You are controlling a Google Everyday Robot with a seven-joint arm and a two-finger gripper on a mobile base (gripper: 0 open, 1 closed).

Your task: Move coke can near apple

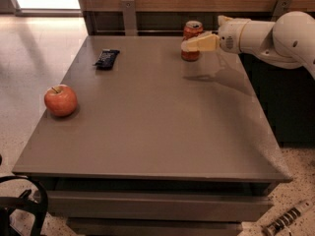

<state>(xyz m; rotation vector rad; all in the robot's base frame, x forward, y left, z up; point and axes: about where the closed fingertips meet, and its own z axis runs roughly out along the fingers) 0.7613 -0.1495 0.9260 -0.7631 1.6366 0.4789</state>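
Note:
The coke can (192, 31), orange-red with a silver top, stands upright at the far right of the grey table (157, 127). The apple (60, 100), red-orange with a short stem, sits near the table's left edge, far from the can. My gripper (189, 44) reaches in from the right on a white arm; one cream finger (199, 44) lies across the front of the can at mid-height. The other finger shows partly at the back of the hand, right of the can.
A flat dark snack wrapper (107, 58) lies at the far left of the table. A wood-panelled wall with metal brackets (129, 14) runs behind. A dark chair part (22, 200) shows at bottom left, speckled floor around.

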